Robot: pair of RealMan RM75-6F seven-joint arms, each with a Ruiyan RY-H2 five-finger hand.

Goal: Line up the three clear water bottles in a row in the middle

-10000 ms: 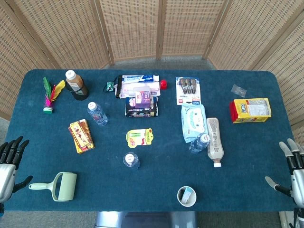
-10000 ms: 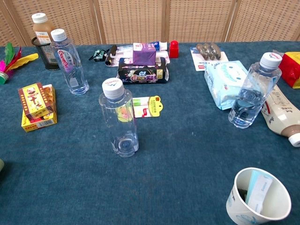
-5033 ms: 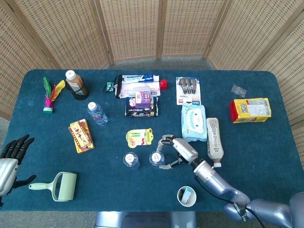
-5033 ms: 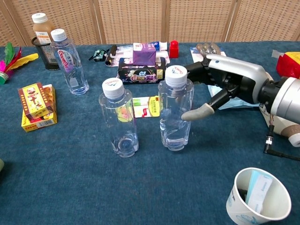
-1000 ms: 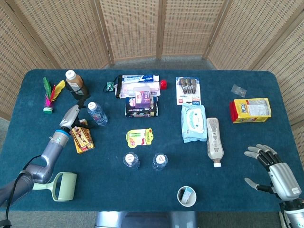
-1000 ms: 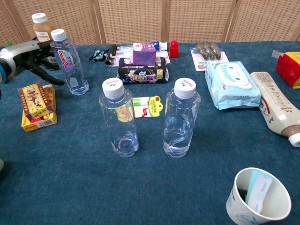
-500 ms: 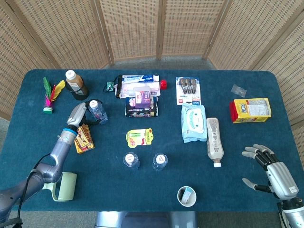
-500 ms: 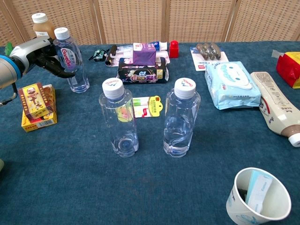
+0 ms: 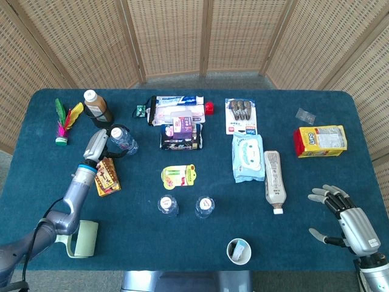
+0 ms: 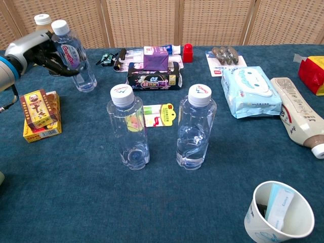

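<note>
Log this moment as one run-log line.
left hand: grips third bottle, tilted | right hand: idle | two bottles paired mid-table

Left hand (image 10: 43,53) fingers clasped, right hand (image 9: 347,219) fingers spread.

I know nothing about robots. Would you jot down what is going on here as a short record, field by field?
Job: line up three clear plastic water bottles mid-table
Left hand: grips the third clear bottle with the pink label, tilted, at the far left
Right hand: holds nothing, fingers spread, near the table's right front corner
Already placed: two clear white-capped bottles upright side by side in the middle
Just behind them: yellow-green card packet
Near front edge: paper cup
Surface: dark blue tablecloth
</note>
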